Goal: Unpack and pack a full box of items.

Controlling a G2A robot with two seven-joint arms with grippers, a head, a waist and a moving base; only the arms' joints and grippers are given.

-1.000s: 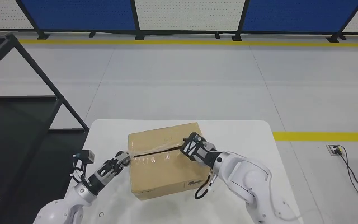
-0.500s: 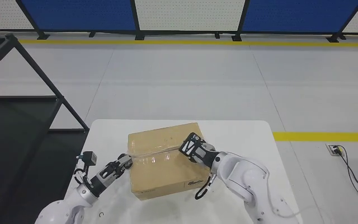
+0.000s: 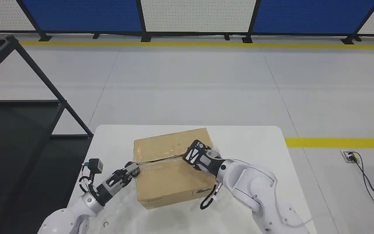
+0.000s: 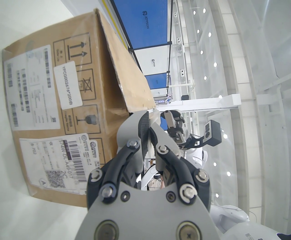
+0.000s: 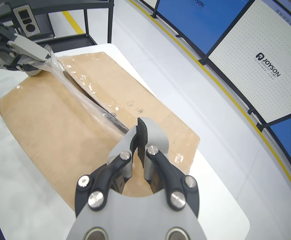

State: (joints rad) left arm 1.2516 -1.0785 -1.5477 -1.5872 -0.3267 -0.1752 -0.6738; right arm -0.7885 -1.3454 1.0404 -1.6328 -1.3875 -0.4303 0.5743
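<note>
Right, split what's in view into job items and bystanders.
Job: cardboard box, clear tape lifted off its seam, left tool pinching it, right tool shut over the box top.
Just there: white table, black rack, partition panels.

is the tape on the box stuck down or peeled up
Partly peeled up: the clear tape rises off the box top to the left gripper, shut on its end; a dark gap shows beneath.

box (image 4: 109,75) side: barcode labels (image 4: 31,88), up-arrows (image 4: 76,48), glass pictogram (image 4: 89,119) | top: handwritten mark (image 5: 136,108) | panel (image 5: 245,34): logo (image 5: 268,66)
</note>
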